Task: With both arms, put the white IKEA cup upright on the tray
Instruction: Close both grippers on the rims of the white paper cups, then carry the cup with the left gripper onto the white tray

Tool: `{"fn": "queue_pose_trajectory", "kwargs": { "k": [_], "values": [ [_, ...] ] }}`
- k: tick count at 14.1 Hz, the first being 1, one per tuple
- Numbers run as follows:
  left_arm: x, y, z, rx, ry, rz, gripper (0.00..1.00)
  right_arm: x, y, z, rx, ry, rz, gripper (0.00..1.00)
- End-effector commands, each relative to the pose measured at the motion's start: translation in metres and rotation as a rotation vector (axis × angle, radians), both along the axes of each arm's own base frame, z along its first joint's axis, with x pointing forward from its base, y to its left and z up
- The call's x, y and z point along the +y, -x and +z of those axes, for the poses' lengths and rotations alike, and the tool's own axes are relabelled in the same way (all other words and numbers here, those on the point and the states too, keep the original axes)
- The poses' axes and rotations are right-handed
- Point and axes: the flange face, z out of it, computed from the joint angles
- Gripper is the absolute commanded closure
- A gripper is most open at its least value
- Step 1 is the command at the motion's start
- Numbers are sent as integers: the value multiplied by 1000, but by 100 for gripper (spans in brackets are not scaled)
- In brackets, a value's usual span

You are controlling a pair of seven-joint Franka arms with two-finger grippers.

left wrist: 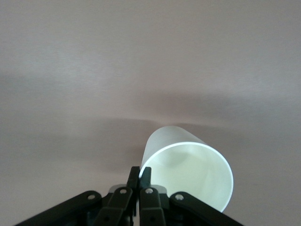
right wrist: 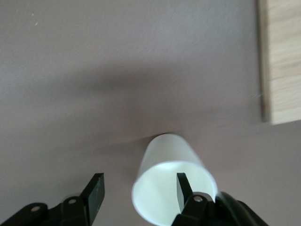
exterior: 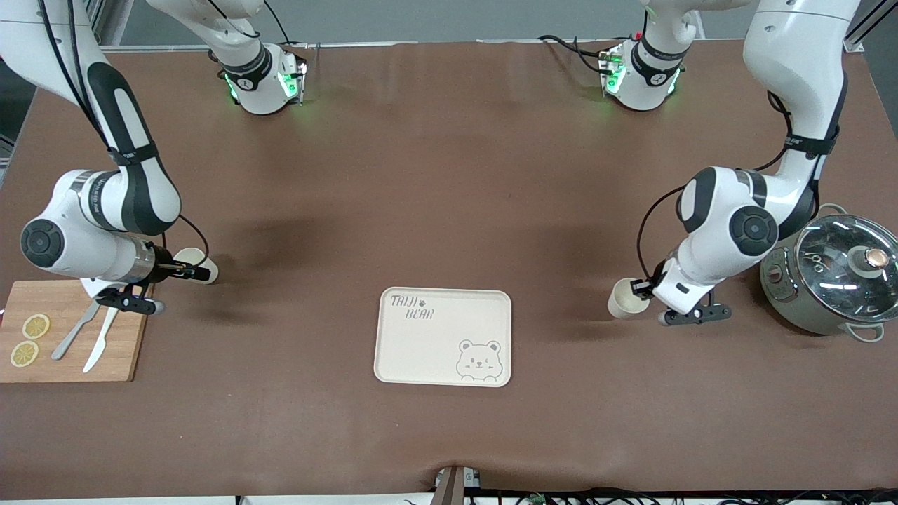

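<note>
Two white cups are upright, one on the brown table and one held above it. One cup (exterior: 203, 265) is at the right arm's end, beside the wooden board. My right gripper (exterior: 188, 272) is open at its mouth; in the right wrist view (right wrist: 138, 183) one finger (right wrist: 182, 186) is inside the cup (right wrist: 164, 155) and the other outside. The other cup (exterior: 624, 298) is at the left arm's end. My left gripper (exterior: 642, 289) is shut on its rim, as the left wrist view (left wrist: 140, 175) shows on the cup (left wrist: 188, 165). The cream bear tray (exterior: 421, 354) lies empty mid-table, nearer the front camera.
A wooden cutting board (exterior: 119, 344) with lemon slices, and two knives lies at the right arm's end; its edge shows in the right wrist view (right wrist: 282, 61). A grey pot with a glass lid (exterior: 835, 280) stands beside the left arm.
</note>
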Motion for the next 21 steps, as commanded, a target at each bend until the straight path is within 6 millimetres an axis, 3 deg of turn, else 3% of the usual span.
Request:
{"fn": "queue_pose_trajectory", "kwargs": {
  "k": [1,6,10,13,14,15,18,21],
  "values": [
    [-31,-22,13,20,1,53,100,-25,1,8,10,20,22,29],
    [-84,-49,23,23,19,116,100,-54,8,5,12,15,41,31],
    [-128,-58,16,24,65,188,100,-54,18,-20,18,4,32,61],
    [-162,-60,15,17,88,217,100,-47,27,-31,39,-5,32,72],
    [-171,-61,14,15,92,237,100,-47,27,-31,38,-5,33,90],
    [-182,-58,12,19,95,255,100,-47,27,-31,39,-5,38,100],
    [-212,-51,7,17,101,281,100,-38,16,-16,42,-6,51,100],
    [-236,-44,-2,26,105,312,100,-31,-7,25,81,-14,59,100]
  ]
}}
